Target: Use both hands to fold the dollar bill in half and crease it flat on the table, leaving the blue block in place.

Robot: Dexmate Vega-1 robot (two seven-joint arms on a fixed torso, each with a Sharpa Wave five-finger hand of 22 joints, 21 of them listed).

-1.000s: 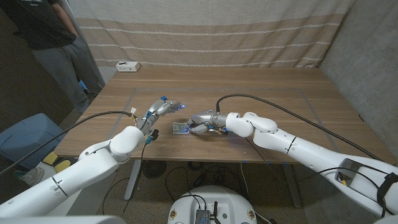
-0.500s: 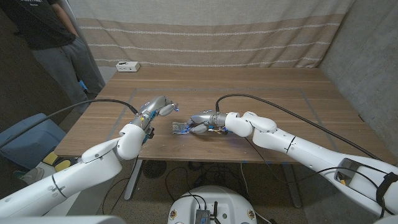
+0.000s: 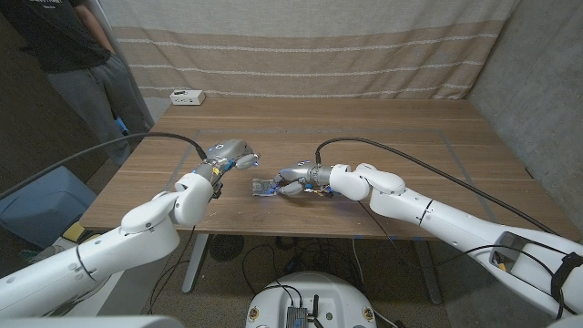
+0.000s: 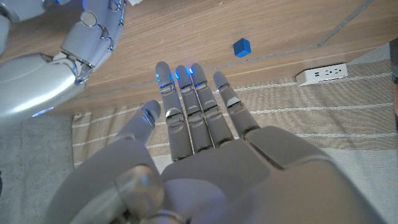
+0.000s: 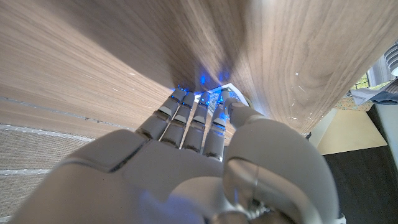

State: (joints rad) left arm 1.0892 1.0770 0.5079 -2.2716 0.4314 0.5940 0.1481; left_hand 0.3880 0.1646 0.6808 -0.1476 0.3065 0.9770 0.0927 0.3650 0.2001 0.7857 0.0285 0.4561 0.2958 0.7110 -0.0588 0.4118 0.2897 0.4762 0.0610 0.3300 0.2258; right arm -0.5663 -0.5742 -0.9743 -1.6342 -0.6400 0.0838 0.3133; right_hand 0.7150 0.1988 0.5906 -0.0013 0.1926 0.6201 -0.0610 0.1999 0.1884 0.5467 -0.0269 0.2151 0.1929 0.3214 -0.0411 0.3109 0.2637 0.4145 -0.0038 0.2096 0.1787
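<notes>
The dollar bill [image 3: 265, 188] lies near the table's front edge, at the middle. My right hand [image 3: 296, 175] reaches it from the right. Its fingertips and thumb pinch the bill's right end, seen up close as a pale corner of the bill [image 5: 225, 93]. My left hand [image 3: 233, 154] hovers to the left of the bill, apart from it, fingers straight and holding nothing. In the left wrist view the left hand [image 4: 193, 118] points toward the small blue block [image 4: 242, 47] on the wood, and the right hand [image 4: 93, 31] shows beside it.
A white power strip [image 3: 188, 96] lies at the table's far left edge; the power strip [image 4: 320, 73] also appears in the left wrist view. A person [image 3: 77, 46] stands beyond the left corner. A striped curtain hangs behind the table.
My left hand has turned at the wrist and closed a little, barely shifting from its place. The right hand and bill have stayed put.
</notes>
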